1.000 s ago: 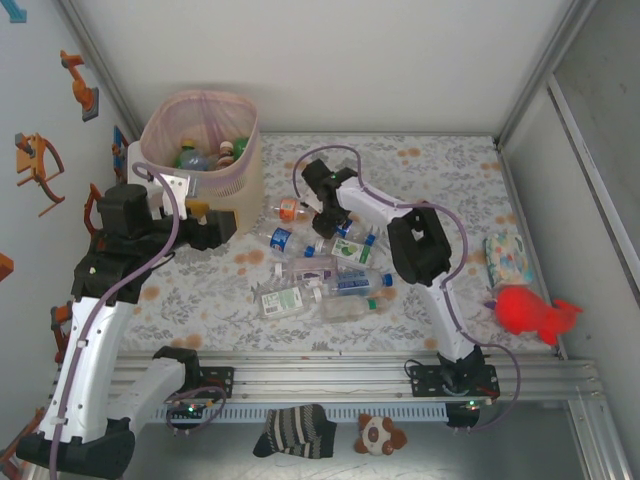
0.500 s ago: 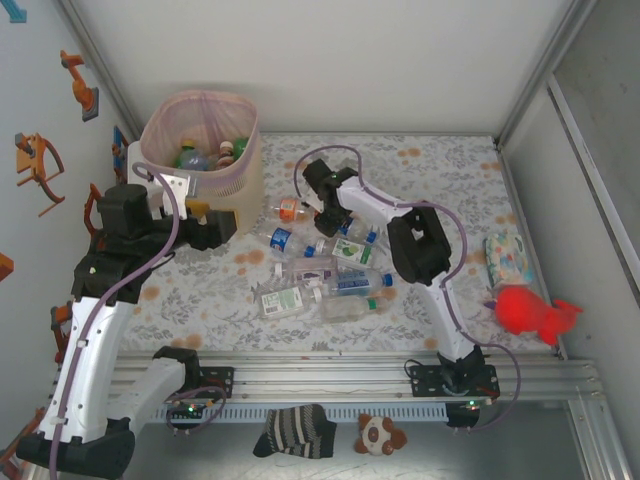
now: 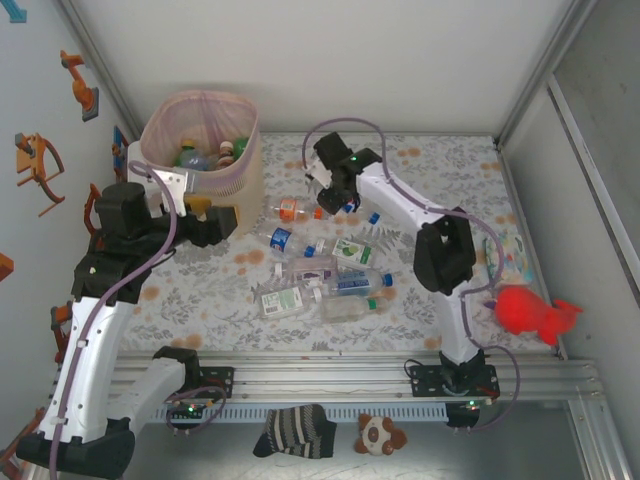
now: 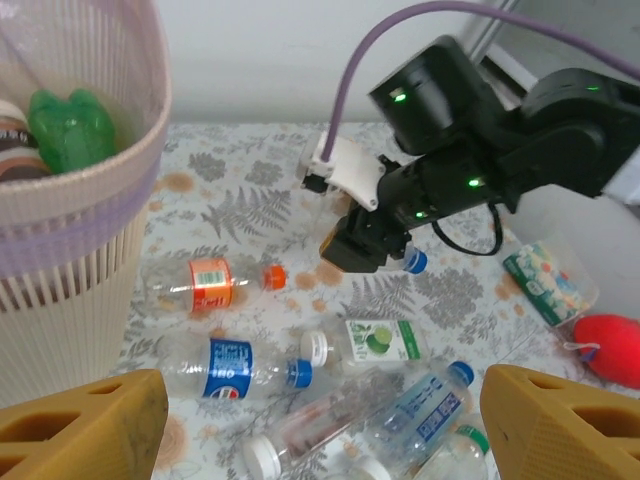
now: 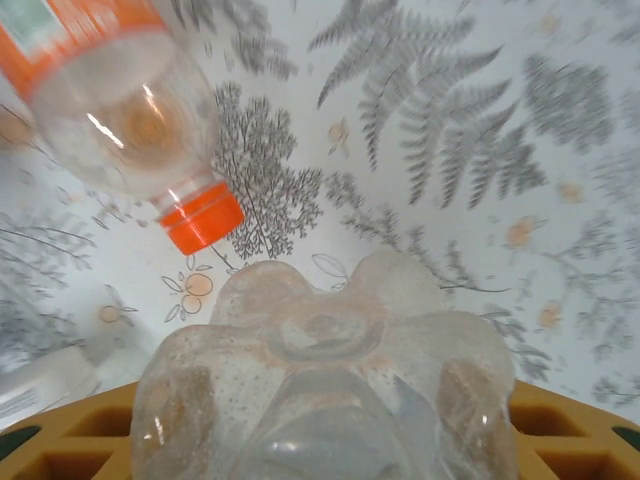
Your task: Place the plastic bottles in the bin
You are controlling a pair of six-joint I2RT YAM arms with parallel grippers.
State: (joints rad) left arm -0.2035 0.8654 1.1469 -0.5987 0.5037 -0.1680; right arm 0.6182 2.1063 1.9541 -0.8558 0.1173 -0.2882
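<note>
Holding one clear bottle (image 5: 325, 385), clamped in my right hand (image 3: 335, 197), above the table (image 3: 440, 170); left hand (image 3: 213, 226) wide open, empty, just beside the bin (image 3: 242, 180)

Soft, even light in all views, without hard shadows.
We see bright diffuse light; the back wall (image 3: 350, 60) looks a little washed. In the right wrist view the clear bottle (image 5: 325, 400), close to the lens, is out of focus, and the orange-capped bottle (image 5: 130, 100) carries small glare spots and slight blur.
</note>
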